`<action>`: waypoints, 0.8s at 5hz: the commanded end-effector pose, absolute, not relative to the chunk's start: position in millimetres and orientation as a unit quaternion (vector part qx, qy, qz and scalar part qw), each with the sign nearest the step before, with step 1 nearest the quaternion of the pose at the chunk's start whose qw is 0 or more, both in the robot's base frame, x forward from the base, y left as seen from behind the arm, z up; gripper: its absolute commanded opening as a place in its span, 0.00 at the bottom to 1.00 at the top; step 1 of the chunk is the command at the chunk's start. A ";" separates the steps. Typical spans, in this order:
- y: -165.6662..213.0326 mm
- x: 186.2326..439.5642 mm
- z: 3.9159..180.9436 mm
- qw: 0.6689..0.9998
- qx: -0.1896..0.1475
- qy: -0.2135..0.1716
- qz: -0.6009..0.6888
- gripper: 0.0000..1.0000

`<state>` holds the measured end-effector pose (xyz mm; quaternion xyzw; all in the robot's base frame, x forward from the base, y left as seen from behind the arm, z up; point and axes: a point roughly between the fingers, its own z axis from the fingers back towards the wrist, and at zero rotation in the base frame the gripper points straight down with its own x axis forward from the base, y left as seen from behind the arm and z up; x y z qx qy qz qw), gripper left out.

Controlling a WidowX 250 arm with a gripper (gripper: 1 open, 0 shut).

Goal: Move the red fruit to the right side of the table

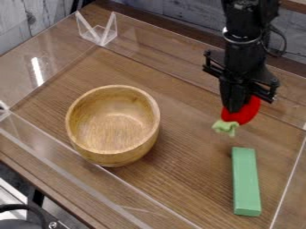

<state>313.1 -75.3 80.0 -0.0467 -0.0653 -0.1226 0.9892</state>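
The red fruit [242,111] is a small, glossy, bright-red rounded toy with a pale green leafy stem pointing down and to the left. It hangs clamped between the closed fingers of the gripper [241,106], on the right part of the table [180,89], with its stem close to the surface; whether it touches the wood cannot be told. The table is a brown wood-grain top with clear acrylic walls along its edges, seen at a slant
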 end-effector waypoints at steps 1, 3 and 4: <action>-76.7 311.7 91.9 0.982 -0.053 -0.077 -0.162 0.00; -80.7 316.3 80.3 0.980 -0.060 -0.069 -0.175 0.00; -70.8 314.1 77.5 0.975 -0.067 -0.066 -0.201 1.00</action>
